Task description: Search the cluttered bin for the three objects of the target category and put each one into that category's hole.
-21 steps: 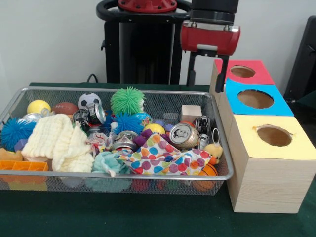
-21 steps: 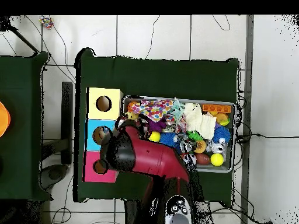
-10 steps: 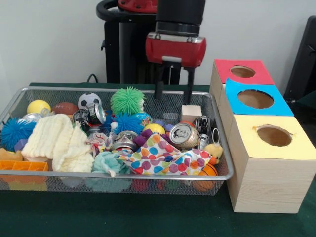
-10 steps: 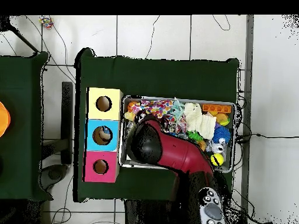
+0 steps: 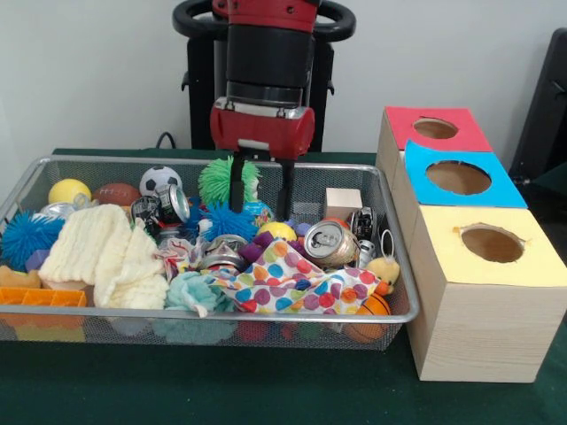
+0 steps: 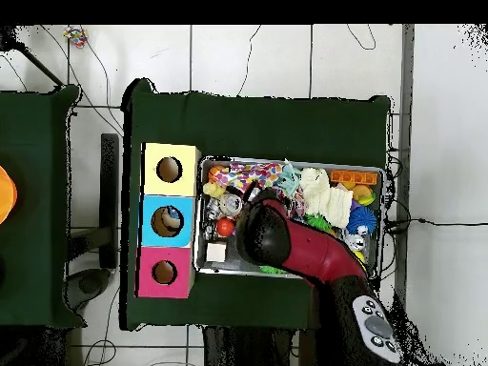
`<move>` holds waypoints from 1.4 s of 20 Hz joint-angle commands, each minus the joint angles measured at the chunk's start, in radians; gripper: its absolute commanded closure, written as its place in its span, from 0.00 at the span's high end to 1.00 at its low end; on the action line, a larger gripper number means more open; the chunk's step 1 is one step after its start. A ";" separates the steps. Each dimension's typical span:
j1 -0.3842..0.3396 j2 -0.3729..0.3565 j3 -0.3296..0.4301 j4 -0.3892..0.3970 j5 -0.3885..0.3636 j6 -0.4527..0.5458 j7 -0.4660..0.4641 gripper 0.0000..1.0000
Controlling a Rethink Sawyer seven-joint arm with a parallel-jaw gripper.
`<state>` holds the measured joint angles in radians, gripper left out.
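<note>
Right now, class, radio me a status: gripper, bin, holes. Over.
Gripper open, empty, low over the wire bin beside the green spiky ball. Red, blue, yellow holes unobstructed. Polka-dot cloth covers clutter.

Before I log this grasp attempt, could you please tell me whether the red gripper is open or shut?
Open: the gripper shows two black fingers hanging apart, with nothing between them.

The bin (image 5: 390,266) is silvery wire mesh with a smooth metal rim. Inside it, the can (image 5: 330,243) is dented shiny metal, the towel (image 5: 102,252) beside its left wall is soft waffle-textured cloth, and the dotted cloth (image 5: 292,283) at its front looks thin and matt. Right of the bin, the boxes (image 5: 478,328) are pale grained wood with matt coloured paper tops. The gripper (image 5: 261,190) above the bin has a glossy red plastic housing.
</note>
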<state>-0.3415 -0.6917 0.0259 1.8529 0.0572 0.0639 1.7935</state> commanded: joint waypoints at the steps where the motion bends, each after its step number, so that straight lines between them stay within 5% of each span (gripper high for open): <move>1: -0.022 0.041 0.093 0.072 -0.047 -0.011 0.127 1.00; 10: -0.001 0.146 0.065 0.007 -0.053 -0.061 0.118 1.00; 18: -0.053 0.058 0.080 0.065 -0.084 -0.041 0.120 1.00; 28: -0.064 0.024 0.055 0.003 -0.063 0.032 0.103 1.00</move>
<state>-0.3847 -0.6449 0.0400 1.8834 0.0107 0.0483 1.7935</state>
